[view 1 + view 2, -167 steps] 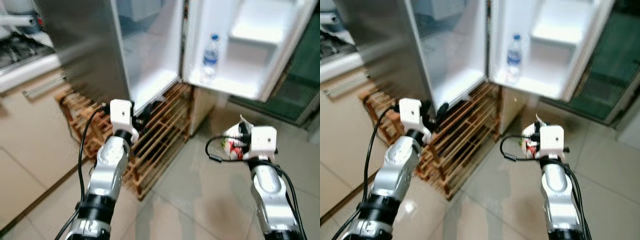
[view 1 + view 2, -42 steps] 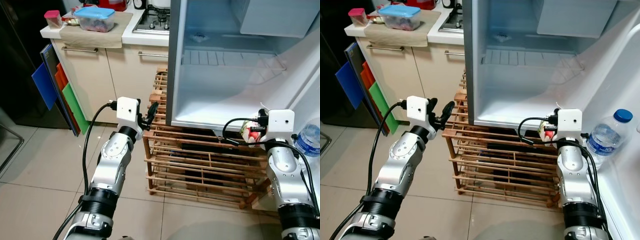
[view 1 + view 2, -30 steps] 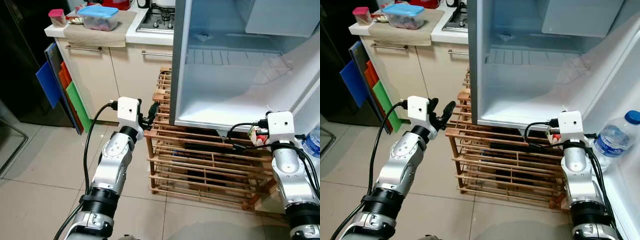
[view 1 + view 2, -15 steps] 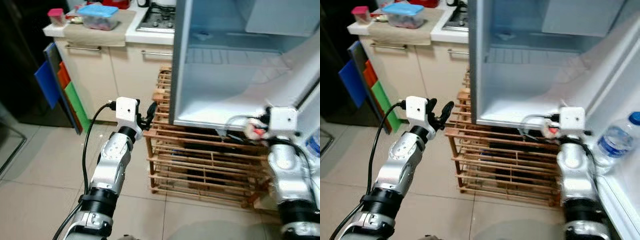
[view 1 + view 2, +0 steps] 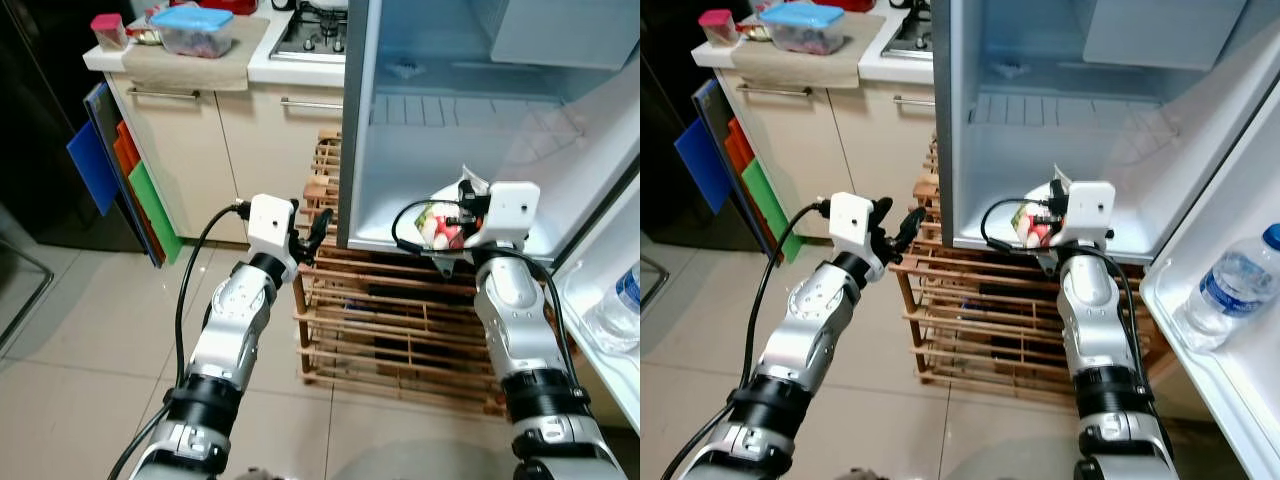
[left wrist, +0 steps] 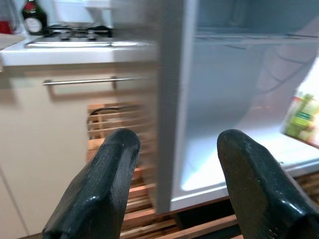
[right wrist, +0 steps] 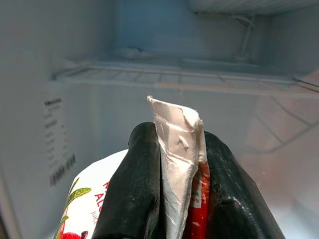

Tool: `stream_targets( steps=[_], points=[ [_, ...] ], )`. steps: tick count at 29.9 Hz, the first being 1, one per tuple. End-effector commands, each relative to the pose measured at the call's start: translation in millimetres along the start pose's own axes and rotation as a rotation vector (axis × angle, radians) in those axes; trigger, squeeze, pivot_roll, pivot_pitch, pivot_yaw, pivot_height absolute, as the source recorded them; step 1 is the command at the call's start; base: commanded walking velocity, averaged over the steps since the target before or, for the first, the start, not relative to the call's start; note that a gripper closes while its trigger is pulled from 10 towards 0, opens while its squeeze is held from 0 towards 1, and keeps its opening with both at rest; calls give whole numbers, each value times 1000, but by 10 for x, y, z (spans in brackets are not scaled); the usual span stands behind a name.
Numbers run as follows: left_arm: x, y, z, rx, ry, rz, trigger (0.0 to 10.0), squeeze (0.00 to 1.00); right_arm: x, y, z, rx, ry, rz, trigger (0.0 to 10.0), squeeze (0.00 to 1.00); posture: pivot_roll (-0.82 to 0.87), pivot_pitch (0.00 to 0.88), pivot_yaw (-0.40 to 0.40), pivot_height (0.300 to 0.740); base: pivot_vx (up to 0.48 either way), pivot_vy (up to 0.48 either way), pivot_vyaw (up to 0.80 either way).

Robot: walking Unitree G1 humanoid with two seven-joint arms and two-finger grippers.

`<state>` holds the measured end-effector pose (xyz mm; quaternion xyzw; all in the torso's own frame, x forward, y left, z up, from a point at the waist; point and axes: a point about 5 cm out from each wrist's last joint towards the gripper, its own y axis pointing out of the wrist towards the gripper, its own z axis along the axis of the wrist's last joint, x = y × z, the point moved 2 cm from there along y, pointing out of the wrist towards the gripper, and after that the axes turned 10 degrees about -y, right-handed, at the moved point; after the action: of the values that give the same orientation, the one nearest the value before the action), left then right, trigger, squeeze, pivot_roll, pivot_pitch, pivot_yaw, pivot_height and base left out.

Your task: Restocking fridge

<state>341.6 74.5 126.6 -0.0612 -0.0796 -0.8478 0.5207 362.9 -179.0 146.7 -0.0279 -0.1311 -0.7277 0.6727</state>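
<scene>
The open fridge (image 5: 450, 130) stands before me with a bare white floor and a wire shelf (image 7: 179, 79) above it. My right gripper (image 5: 462, 215) is shut on the folded top of a white and red juice carton (image 5: 436, 222), held at the front lip of the fridge floor. The carton's top (image 7: 177, 149) sits pinched between the black fingers (image 7: 137, 199). My left gripper (image 5: 318, 225) stands open and empty just left of the fridge's side wall (image 6: 172, 99), in front of the wooden rack (image 5: 400, 320).
A water bottle (image 5: 1225, 290) stands in the open door's shelf at the right. The slatted wooden rack carries the fridge. A kitchen counter (image 5: 190, 50) with a blue-lidded box (image 5: 195, 28) and a hob is at the left, with coloured boards (image 5: 120, 170) leaning beside the cabinet.
My right gripper has risen and moved left with the carton, from below the fridge's right edge to its front lip. The left arm has edged slightly towards the fridge.
</scene>
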Motion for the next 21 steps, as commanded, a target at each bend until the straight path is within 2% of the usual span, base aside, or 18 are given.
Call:
stream_targets(
  steps=[1,6,16,21],
  points=[
    [48,52,85,25,37,-33,10000,0,-55,47,26,2,5,5,10000,0,-112,0,30,740,330,0,0],
    [42,62,132,49,35,-30,10000,0,-115,115,110,25,-3,17,10000,0,-109,0,29,740,360,-175,0],
    [51,59,183,81,31,-38,10000,0,-190,235,323,92,-23,29,10000,0,-101,0,26,740,397,-265,606],
    [60,45,234,112,28,-40,10000,0,-190,299,512,157,-11,25,10000,0,-93,0,20,740,0,0,0]
  ],
)
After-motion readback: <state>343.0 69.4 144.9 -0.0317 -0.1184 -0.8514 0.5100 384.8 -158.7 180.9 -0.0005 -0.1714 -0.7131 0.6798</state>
